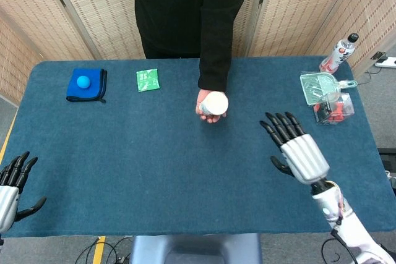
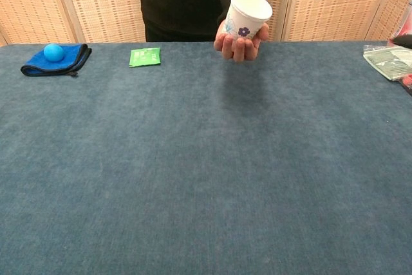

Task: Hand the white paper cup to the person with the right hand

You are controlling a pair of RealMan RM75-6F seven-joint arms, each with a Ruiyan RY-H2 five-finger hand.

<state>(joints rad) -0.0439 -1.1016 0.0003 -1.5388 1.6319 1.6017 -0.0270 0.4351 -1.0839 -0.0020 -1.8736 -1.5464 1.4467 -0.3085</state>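
Note:
The white paper cup (image 1: pixel 215 103) (image 2: pixel 247 17), printed with a blue flower, stands upright in the person's hand (image 1: pixel 205 110) (image 2: pixel 239 43) above the far middle of the table. My right hand (image 1: pixel 296 148) is open with fingers spread, low at the right of the head view, well apart from the cup and holding nothing. My left hand (image 1: pixel 13 183) is open at the table's near left corner. Only a black fingertip of my right hand shows in the chest view, at its right edge.
A blue ball sits on a blue cloth (image 1: pixel 86 84) (image 2: pixel 55 58) at the far left. A green packet (image 1: pixel 147 80) (image 2: pixel 145 56) lies beside it. At the far right are a bottle (image 1: pixel 339 53), a clear green dustpan (image 1: pixel 318 86) and a clear box (image 1: pixel 334 109).

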